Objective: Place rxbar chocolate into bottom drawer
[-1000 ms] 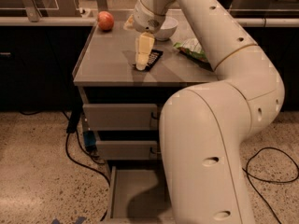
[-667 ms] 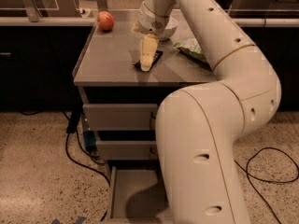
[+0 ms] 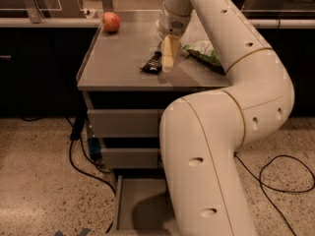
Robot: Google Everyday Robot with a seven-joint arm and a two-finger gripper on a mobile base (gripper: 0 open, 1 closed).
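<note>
The wide grey metal bottom drawer (image 3: 132,206) stands pulled out, partly behind the white arm (image 3: 211,146). The flat black rxbar chocolate (image 3: 151,64) lies on the grey surface (image 3: 113,65) near its front edge. The claw (image 3: 168,67) is just beside it; whether wide or narrow, one cannot tell.

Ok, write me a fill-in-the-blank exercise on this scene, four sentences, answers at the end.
1. The rxbar chocolate lies on the grey cabinet top; its wrapper is coloured ____.
2. The bottom drawer stands pulled ____.
3. The gripper is down at the cabinet top, between the chip bag and the ____.
4. The reddish fruit at the top's back left corner is an ____.

Missing words: black; open; rxbar chocolate; apple.
</note>
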